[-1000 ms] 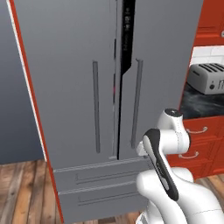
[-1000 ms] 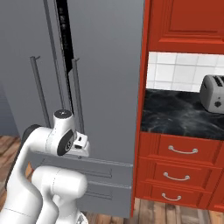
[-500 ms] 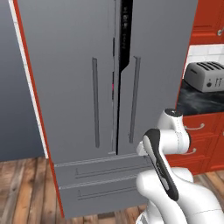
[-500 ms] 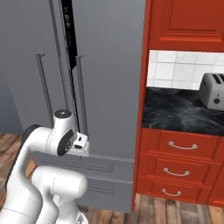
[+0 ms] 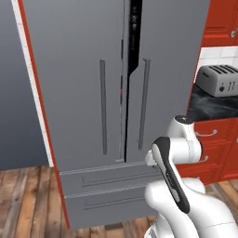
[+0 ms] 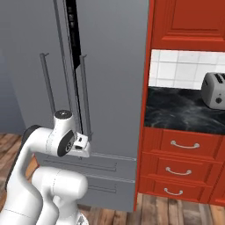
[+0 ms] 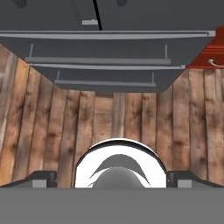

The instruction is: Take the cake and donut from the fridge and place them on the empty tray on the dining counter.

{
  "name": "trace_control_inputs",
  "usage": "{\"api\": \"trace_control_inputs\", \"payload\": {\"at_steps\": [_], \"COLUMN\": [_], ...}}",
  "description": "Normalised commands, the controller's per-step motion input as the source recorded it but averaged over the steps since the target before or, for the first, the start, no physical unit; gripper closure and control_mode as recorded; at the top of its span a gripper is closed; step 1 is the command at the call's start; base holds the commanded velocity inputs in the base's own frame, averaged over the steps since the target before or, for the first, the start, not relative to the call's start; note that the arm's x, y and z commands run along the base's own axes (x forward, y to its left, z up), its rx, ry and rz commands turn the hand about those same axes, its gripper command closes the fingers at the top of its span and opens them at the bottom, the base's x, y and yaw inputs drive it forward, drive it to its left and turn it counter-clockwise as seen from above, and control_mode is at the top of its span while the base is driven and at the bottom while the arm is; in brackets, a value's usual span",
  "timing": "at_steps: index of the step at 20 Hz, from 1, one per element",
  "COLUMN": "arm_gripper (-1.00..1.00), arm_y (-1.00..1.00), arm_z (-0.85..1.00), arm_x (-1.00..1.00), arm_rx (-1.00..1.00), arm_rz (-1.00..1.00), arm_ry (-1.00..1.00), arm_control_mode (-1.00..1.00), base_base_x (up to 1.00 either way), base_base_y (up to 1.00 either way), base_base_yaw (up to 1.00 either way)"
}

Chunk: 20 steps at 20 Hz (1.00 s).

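Setting: domestic kitchen, rendered.
Appliance: tall grey French-door fridge (image 5: pixel 111 93) with long vertical handles, doors shut, two lower drawers.
Cabinetry: red cupboards with curved metal drawer pulls (image 6: pixel 184 169), beside the fridge.
Worktop: black marble countertop with white veins (image 6: pixel 184 115), carrying a silver slot toaster (image 6: pixel 214 89).
Wall: white square tiles (image 6: pixel 176 70) behind the countertop.
Floor: brown wooden planks (image 7: pixel 109 118).

Fridge (image 5: pixel 83 69) doors shut, blocking interior; open floor (image 7: pixel 113 122) before lower drawers (image 5: pixel 107 186).
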Motion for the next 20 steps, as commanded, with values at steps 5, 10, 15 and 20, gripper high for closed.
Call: {"api": "trace_control_inputs", "payload": {"at_steps": [5,10,15,20], "arm_gripper": [-1.0,-1.0,-1.0,-1.0], "arm_y": [0.0,0.0,0.0,0.0], "arm_z": [0.0,0.0,0.0,0.0], "arm_x": [0.0,0.0,0.0,0.0], "arm_rx": [0.0,0.0,0.0,0.0], "arm_rz": [0.0,0.0,0.0,0.0], "arm_ry": [0.0,0.0,0.0,0.0], "arm_control_mode": [1.0,1.0,1.0,1.0], "base_base_x": [-0.38,-0.36,-0.35,-0.32], "base_base_y": [0.32,0.32,0.32,0.35], "base_base_yaw": [0.0,0.0,0.0,0.0]}}
